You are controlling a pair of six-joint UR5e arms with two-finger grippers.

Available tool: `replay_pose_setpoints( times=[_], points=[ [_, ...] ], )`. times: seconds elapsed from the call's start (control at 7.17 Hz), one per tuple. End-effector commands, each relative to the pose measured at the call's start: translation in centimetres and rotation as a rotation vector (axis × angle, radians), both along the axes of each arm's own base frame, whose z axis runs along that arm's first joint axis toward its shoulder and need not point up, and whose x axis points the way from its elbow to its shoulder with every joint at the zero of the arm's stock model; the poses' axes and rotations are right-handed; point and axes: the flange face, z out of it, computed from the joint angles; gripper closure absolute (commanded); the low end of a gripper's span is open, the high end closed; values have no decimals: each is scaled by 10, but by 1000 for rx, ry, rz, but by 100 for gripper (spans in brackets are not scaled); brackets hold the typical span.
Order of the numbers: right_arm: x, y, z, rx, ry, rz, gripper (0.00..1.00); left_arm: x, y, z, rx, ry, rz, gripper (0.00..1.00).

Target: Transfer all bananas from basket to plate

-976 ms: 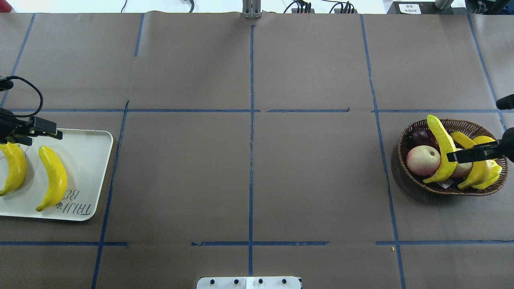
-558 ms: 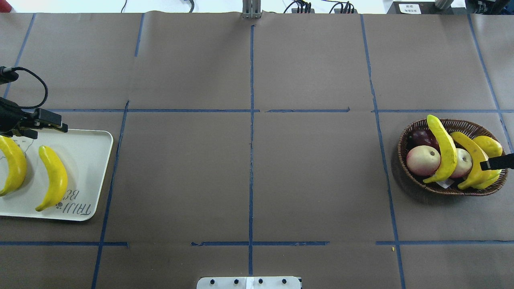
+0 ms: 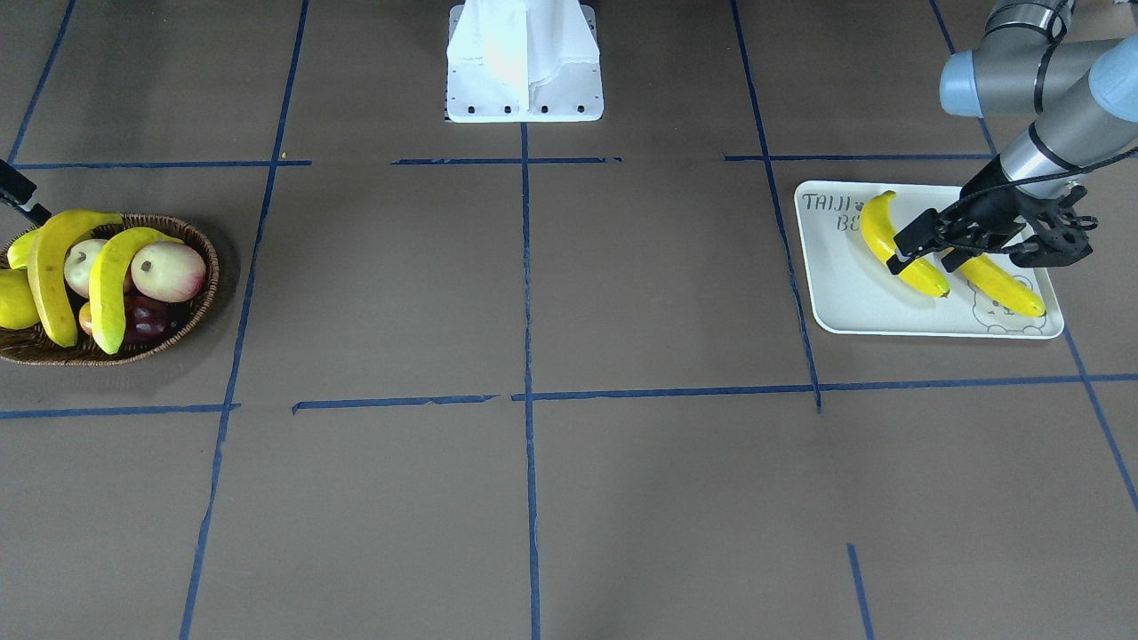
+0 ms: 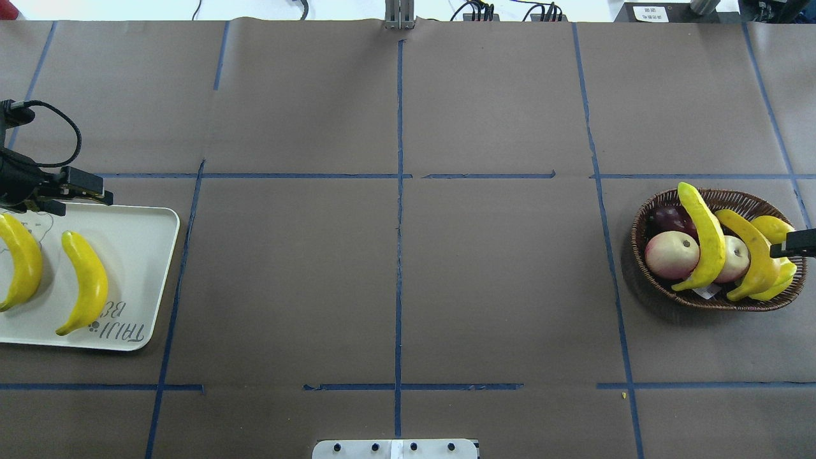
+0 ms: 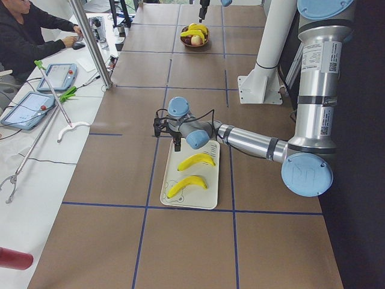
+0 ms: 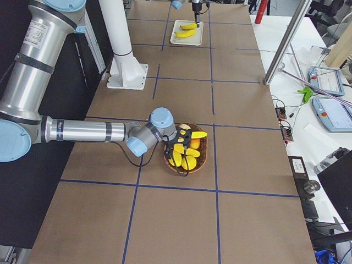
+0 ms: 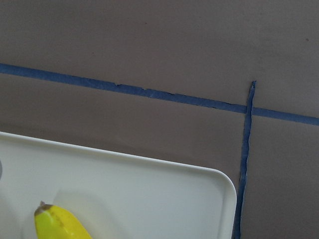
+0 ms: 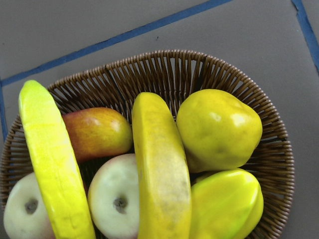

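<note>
Bananas (image 4: 704, 239) in basket (image 4: 733, 196) lying front-to-back, crosswise to right gripper (image 4: 792, 245) just above – spread or pressed together, cannot tell – well apart from spread left gripper (image 3: 921, 260).

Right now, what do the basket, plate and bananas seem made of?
The basket: woven wicker, matte brown, separate strands showing. The plate: smooth white, faintly shiny, probably plastic or melamine. The bananas: glossy, evenly yellow, likely plastic replicas.
</note>
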Motion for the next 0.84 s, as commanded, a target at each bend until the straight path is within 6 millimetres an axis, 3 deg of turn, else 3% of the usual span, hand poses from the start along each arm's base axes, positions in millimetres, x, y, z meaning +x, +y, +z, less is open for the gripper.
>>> replay_pose_setpoints(
  times=[0.0,0.28,0.42,0.7],
  points=[
    [-18,-8,-3,-10,-17,24,0,0,0,0,0,1,1,1],
    [-32,-4,2,-1,7,-4,1,1,0,0,-2,1,2,1],
    [-33,-2,5,-5,11,-9,16,1,-1,-1,0,2,0,1],
    [-31,-1,6,1,14,-12,71,0,0,-1,0,3,2,1]
  ],
)
